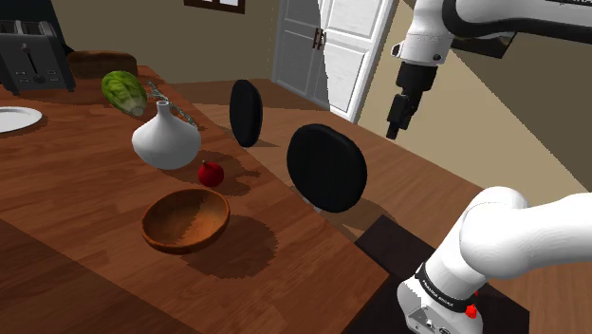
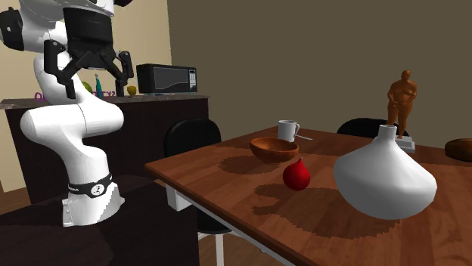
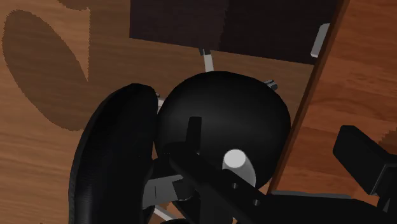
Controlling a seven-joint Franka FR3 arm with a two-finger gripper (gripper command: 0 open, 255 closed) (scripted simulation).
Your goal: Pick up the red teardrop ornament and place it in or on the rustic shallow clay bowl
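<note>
Shoulder view: the small red teardrop ornament [image 1: 211, 174] lies on the wooden worktop [image 1: 76, 190] just beside the shallow brown bowl [image 1: 161, 237], not in it. The black fingers [image 2: 125, 66] hang spread and empty, well apart from that bowl; grasping and placing remain.

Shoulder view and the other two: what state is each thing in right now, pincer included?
Pincer, open, empty, held high.
Ornament, upright on the table, untouched, outside the bowl.
Bowl, upright, empty.
Vase, upright, next to the ornament.
Mug, upright.
</note>
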